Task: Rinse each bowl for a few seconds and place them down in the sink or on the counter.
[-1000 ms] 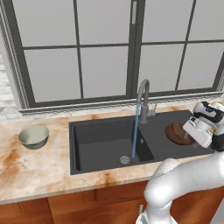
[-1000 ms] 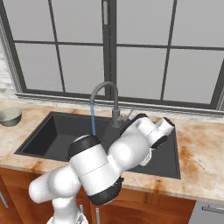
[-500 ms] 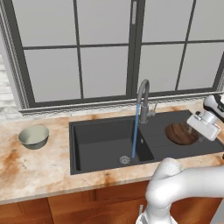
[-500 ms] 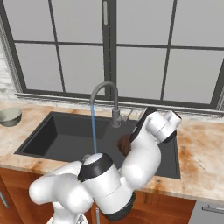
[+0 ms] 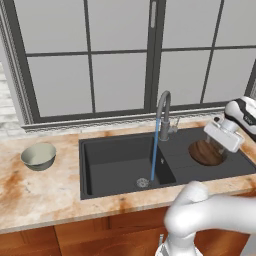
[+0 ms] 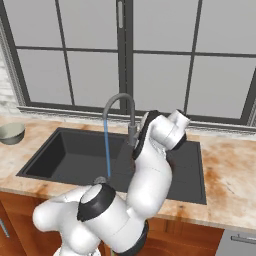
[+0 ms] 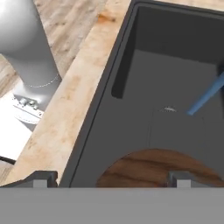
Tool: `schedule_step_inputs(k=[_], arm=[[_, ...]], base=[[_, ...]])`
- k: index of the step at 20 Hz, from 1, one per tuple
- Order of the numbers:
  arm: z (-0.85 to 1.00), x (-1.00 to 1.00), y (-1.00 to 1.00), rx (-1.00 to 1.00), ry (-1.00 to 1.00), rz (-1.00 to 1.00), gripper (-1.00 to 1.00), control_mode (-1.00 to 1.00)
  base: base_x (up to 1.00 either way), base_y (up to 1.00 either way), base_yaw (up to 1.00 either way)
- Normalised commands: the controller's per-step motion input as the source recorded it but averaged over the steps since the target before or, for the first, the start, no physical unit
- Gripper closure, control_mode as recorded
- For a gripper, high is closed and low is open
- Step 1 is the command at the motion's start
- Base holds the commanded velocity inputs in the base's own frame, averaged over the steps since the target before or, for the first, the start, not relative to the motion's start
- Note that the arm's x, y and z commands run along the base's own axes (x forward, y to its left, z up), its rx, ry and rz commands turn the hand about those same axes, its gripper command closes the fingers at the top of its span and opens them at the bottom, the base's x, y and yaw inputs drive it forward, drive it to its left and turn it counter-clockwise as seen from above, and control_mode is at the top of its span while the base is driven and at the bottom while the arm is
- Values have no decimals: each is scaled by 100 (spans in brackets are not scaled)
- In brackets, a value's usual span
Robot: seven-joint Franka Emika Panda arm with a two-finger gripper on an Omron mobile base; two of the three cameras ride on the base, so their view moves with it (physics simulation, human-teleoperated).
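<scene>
Brown bowl point(image 5: 206, 152) sitting in sink's point(image 5: 120, 167) shallow side section, grey-green bowl point(image 5: 38, 156) well apart on counter point(image 5: 30, 197) left of basin, tap point(image 5: 163, 112) running into drain, gripper point(image 7: 111, 179) above brown bowl, jaws wide apart and holding nothing.

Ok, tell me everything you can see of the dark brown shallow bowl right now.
The dark brown shallow bowl is round, with a wood-grain look inside and a darker rim. It sits upright on the floor of the shallower side section of the matte black rectangular sink, right of the grey gooseneck tap and clear of the running blue water stream. The open two-finger gripper hangs just above it; in the hand view the fingertips straddle its near rim, and no contact is visible. It looks empty.
</scene>
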Motion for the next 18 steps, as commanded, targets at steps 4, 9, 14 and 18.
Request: schedule_step_inputs(k=[4,9,14,18], arm=[[43,-14,56,-12,-22,4,-100,-100],[57,-12,26,-10,-13,1,-100,-100],[63,-11,35,-9,-8,2,-100,-100],[53,-12,42,-10,-9,8,-100,-100]], base=[[0,0,0],[0,0,0],[0,0,0],[0,0,0]])
